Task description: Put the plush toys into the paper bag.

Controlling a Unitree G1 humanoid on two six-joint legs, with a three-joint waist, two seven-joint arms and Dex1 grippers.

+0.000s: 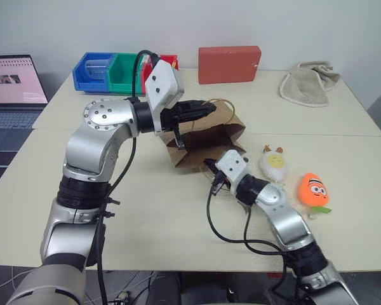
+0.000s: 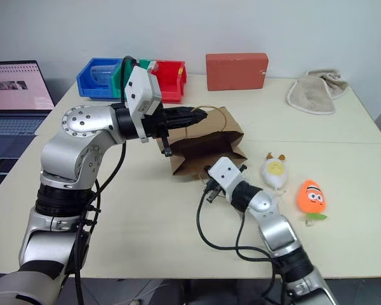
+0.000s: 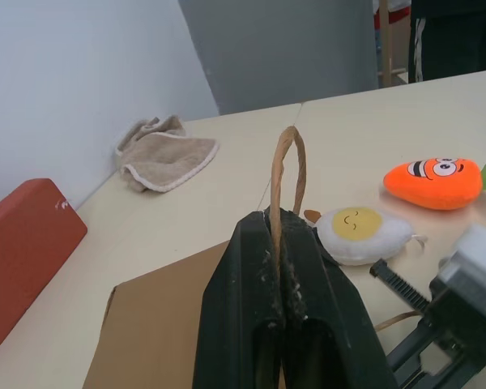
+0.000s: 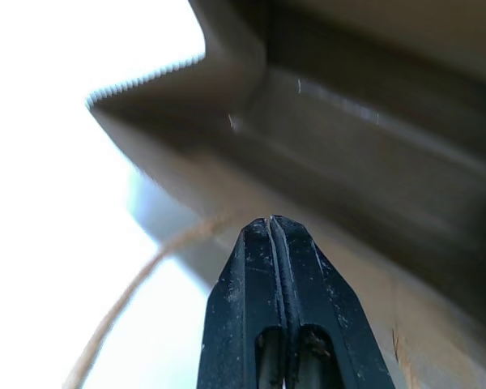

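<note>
At the far left, at about 9 o'clock of the counter, an open laptop stands beside it. At 11 o'clock on the counter there are blue, green and red bins. The left claw points to the right, level, and its fingers are pressed together on one thin loop handle of the paper bag; in the left wrist view the handle comes up from between the fingertips. The bag lies at the centre of the counter, with its mouth toward the robot. At 12 o'clock, behind the bag, a red box stands. The right claw is just at the near edge of the bag, with fingers closed together; in the right wrist view they pinch nothing, and a second handle loop curves beside them. At 3 o'clock from the bag lies the white egg toy, and just to its right the orange carrot toy, both on the counter outside the bag. A beige cloth lies at 1 o'clock.
</note>
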